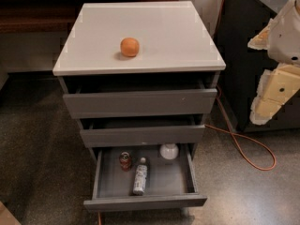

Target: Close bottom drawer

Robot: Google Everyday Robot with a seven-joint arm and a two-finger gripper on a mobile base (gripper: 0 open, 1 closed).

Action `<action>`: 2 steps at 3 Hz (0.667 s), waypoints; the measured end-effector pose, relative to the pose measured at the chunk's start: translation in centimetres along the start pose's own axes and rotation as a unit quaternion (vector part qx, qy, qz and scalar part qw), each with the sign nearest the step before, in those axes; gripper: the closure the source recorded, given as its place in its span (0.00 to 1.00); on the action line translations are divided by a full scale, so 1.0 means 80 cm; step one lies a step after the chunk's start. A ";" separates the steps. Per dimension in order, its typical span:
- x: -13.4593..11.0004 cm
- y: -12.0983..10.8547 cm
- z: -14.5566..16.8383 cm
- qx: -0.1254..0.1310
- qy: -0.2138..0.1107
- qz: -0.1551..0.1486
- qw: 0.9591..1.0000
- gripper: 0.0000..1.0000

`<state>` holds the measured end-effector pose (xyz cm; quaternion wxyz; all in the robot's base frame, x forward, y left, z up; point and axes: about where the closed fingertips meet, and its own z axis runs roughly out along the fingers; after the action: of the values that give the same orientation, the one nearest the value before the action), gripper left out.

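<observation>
The bottom drawer [145,202] of the white-topped grey cabinet [140,32] is pulled far out, its flat dark-grey front nearest me. Its shallow grey tray holds a red can [125,160], a lying plastic bottle [140,176] and a white bowl [169,151]. The middle drawer [142,136] and the top drawer [139,102] above stand slightly out. My gripper [276,86], cream and white, hangs at the right edge, well to the right of the cabinet and above drawer height, touching nothing.
An orange [130,47] lies on the cabinet top. An orange cable [243,142] runs over the speckled floor right of the cabinet. A dark cabinet [246,46] stands at the right, behind my arm. A dark wooden shelf [33,13] runs along the back left.
</observation>
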<state>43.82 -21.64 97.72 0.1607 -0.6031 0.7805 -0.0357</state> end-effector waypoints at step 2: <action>-0.005 0.013 0.023 -0.018 -0.023 0.002 1.000 0.00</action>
<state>43.46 -20.70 95.84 0.1682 -0.6051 0.7782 -0.0074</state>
